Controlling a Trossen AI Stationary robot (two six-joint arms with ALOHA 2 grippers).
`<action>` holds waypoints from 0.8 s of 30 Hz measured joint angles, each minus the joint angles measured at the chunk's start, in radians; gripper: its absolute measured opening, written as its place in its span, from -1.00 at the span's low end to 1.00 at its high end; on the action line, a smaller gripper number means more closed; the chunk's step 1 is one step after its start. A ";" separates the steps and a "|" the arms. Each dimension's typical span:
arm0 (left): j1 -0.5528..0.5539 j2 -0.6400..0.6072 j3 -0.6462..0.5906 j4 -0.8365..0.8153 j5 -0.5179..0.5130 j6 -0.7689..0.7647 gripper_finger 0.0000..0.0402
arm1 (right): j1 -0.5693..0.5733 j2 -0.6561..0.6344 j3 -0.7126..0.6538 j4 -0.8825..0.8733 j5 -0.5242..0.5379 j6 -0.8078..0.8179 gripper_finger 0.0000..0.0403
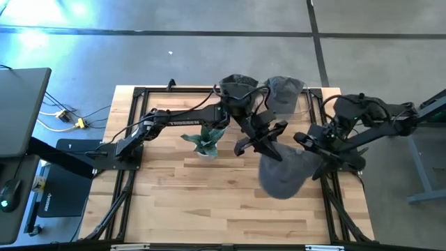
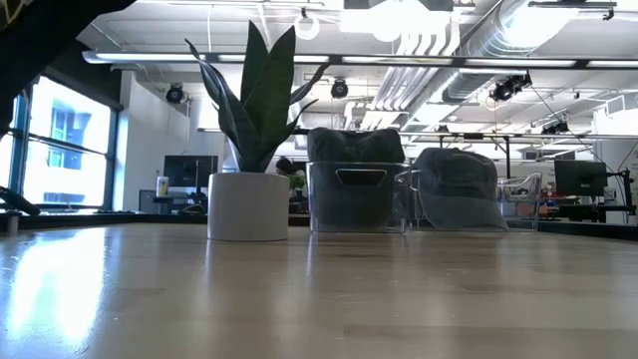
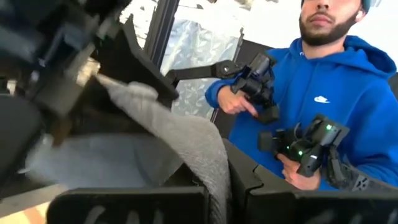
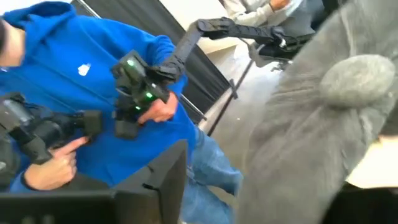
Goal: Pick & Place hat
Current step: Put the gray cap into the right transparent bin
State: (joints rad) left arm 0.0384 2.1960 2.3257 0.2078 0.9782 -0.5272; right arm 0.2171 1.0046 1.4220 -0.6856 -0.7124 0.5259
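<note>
Grey cloth hat (image 1: 284,174) hung above the table at about four o'clock from centre, between both arms. Left gripper (image 1: 268,143) pinched shut on the crown's edge, at eleven o'clock of the hat. Right gripper (image 1: 315,148) closed in at the two o'clock side; grip could not be told. Best handled by keeping the brim taut and level until seated. Soft, smooth, button-topped (image 4: 357,78), sagging downward.
</note>
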 joint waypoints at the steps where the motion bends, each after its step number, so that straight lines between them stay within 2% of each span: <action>1: -0.001 0.000 0.000 -0.009 0.003 0.007 -0.96 | -0.002 -0.005 0.000 0.010 -0.003 0.019 -0.23; 9: -0.013 0.000 0.000 -0.012 0.006 0.006 -0.96 | -0.016 -0.004 0.002 -0.001 0.007 0.083 -0.93; 14: -0.012 0.000 0.000 -0.014 0.004 -0.099 -0.90 | -0.016 0.000 0.002 -0.013 0.055 0.063 -0.90; 20: -0.019 0.000 0.000 -0.061 0.012 -0.236 -0.47 | -0.016 0.002 0.002 -0.025 0.130 0.006 -0.97; 24: -0.021 0.000 0.000 -0.110 0.044 -0.231 -0.26 | -0.016 0.002 0.002 -0.059 0.145 0.005 -0.96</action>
State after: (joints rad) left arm 0.0177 2.1960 2.3257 0.0977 1.0225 -0.7579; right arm 0.2012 1.0062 1.4235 -0.7443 -0.5676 0.5308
